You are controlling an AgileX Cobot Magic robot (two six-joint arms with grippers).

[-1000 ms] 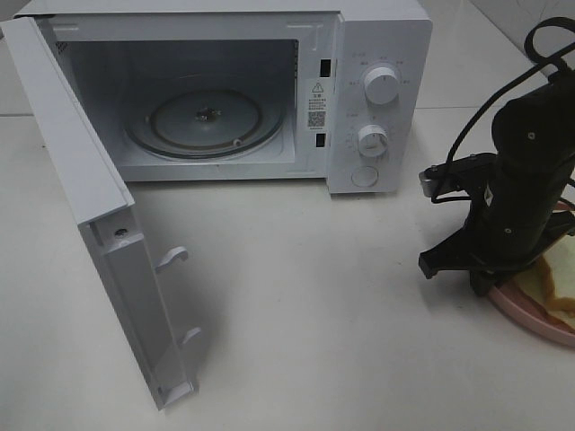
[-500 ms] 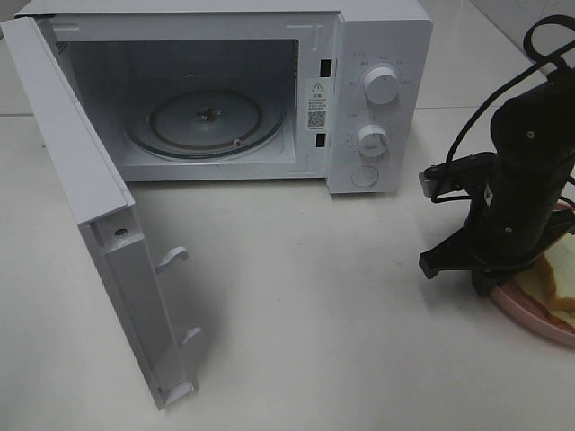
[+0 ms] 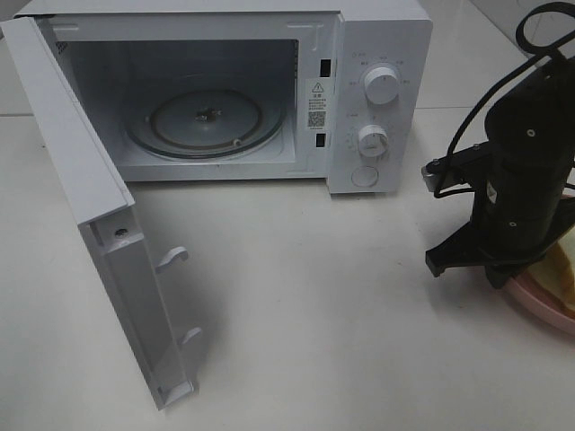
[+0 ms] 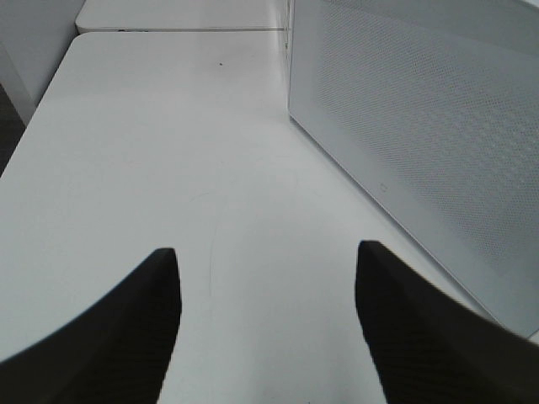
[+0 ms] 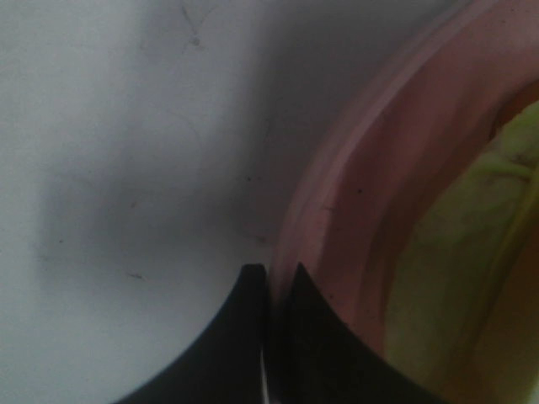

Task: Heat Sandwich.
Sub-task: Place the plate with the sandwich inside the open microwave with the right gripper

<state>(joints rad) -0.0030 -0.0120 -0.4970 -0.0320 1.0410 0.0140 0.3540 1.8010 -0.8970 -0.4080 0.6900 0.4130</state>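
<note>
1 sandwich (image 3: 567,269), 1 plate (image 3: 537,308), 1 mwave (image 3: 382,36)

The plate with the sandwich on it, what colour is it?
Pink. The plate shows best in the right wrist view.

The black right arm (image 3: 526,171) stands at three o'clock, pointing down, its black right gripper (image 5: 271,278) pressed closed; the black left gripper (image 4: 265,257) has its jaws apart.

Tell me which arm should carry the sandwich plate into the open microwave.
Right. The right pincer is shut on the pink plate holding the sandwich; the left pincer hangs open and empty beside the microwave.
</note>
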